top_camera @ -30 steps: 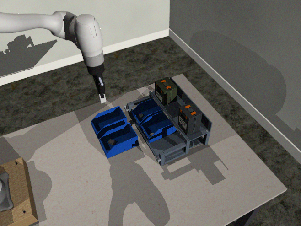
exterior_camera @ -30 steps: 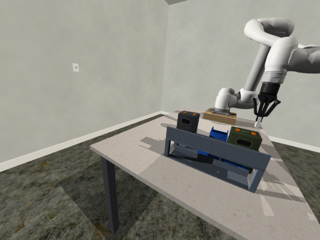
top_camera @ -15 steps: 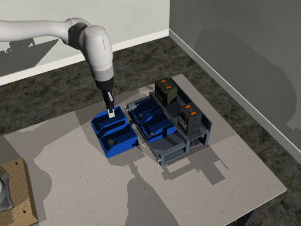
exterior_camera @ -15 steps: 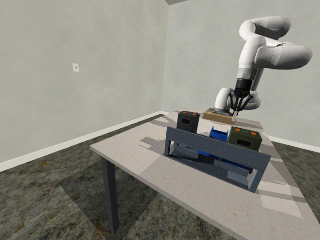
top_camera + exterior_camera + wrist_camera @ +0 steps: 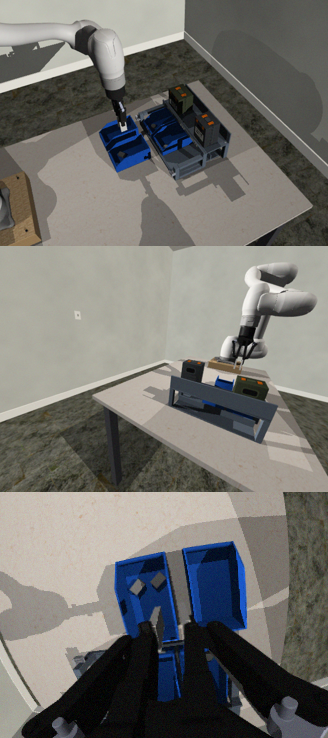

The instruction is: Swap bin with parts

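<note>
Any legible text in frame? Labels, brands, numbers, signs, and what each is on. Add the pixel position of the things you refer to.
Nothing reads clearly enough to quote.
Dark grey case [image 5: 213, 131] [image 5: 192, 377]: pale label on one side in the top view, too blurred to read.
Olive green case [image 5: 188, 101] [image 5: 250, 382]: markings on its shadowed side in the top view, too small and dark to read.
No legible signs or numbers elsewhere.

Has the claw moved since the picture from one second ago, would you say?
Yes, the claw has shifted in the top view toward the shelf unit.
</note>
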Controlling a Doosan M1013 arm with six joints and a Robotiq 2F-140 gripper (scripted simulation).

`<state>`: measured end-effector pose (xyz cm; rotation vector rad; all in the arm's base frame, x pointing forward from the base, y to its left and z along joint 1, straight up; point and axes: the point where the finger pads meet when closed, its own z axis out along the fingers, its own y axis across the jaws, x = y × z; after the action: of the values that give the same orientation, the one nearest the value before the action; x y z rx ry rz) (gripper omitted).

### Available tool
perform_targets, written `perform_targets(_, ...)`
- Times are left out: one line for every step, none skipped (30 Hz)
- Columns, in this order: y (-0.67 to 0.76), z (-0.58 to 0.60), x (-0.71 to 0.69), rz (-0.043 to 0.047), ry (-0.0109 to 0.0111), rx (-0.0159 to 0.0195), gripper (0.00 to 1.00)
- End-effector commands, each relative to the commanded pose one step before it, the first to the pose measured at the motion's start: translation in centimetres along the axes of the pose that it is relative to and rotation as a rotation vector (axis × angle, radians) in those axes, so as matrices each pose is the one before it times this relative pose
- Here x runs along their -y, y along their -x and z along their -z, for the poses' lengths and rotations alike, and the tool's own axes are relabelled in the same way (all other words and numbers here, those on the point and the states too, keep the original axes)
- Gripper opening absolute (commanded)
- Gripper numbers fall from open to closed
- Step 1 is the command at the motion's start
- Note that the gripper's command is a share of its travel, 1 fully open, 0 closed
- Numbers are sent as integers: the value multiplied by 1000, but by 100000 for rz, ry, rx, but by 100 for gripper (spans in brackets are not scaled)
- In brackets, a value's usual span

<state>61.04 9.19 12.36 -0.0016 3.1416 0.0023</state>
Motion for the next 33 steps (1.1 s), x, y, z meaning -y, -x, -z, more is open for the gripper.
perform_targets(-2, 10, -2, 2, 19, 7, 24)
perform_targets(0, 0, 0, 0, 0, 0, 24)
perform_targets(0, 0, 0, 0, 0, 0, 24)
perform_targets(0, 0, 0, 0, 0, 0, 24)
perform_targets(0, 0, 0, 0, 0, 0, 24)
perform_targets(0, 0, 0, 0, 0, 0, 24)
perform_targets(0, 0, 0, 0, 0, 0, 24)
perform_targets(0, 0, 0, 0, 0, 0, 24)
perform_targets(0, 0, 0, 0, 0, 0, 24)
perform_targets(0, 0, 0, 0, 0, 0, 24)
perform_targets(0, 0, 0, 0, 0, 0, 24)
perform_targets(0, 0, 0, 0, 0, 0, 24)
perform_targets(0, 0, 0, 0, 0, 0, 24)
perform_targets(0, 0, 0, 0, 0, 0, 24)
perform_targets(0, 0, 0, 0, 0, 0, 24)
perform_targets(0, 0, 0, 0, 0, 0, 24)
perform_targets(0, 0, 0, 0, 0, 0, 24)
perform_targets(0, 0, 0, 0, 0, 0, 24)
perform_targets(0, 0, 0, 0, 0, 0, 24)
perform_targets(0, 0, 0, 0, 0, 0, 24)
perform_targets(0, 0, 0, 0, 0, 0, 24)
perform_targets(0, 0, 0, 0, 0, 0, 24)
perform_targets(0, -2, 0, 0, 0, 0, 24)
perform_targets(0, -6, 0, 0, 0, 0, 24)
perform_targets(0, -11, 0, 0, 0, 0, 24)
perform_targets(0, -17, 0, 0, 0, 0, 24)
perform_targets(0, -25, 0, 0, 0, 0, 24)
perform_targets(0, -33, 0, 0, 0, 0, 24)
perform_targets(0, -43, 0, 0, 0, 0, 24)
perform_targets(0, -53, 0, 0, 0, -1, 24)
perform_targets(0, -64, 0, 0, 0, -1, 24)
perform_targets(0, -75, 0, 1, 1, -1, 24)
perform_targets(0, -86, 0, 1, 1, -1, 24)
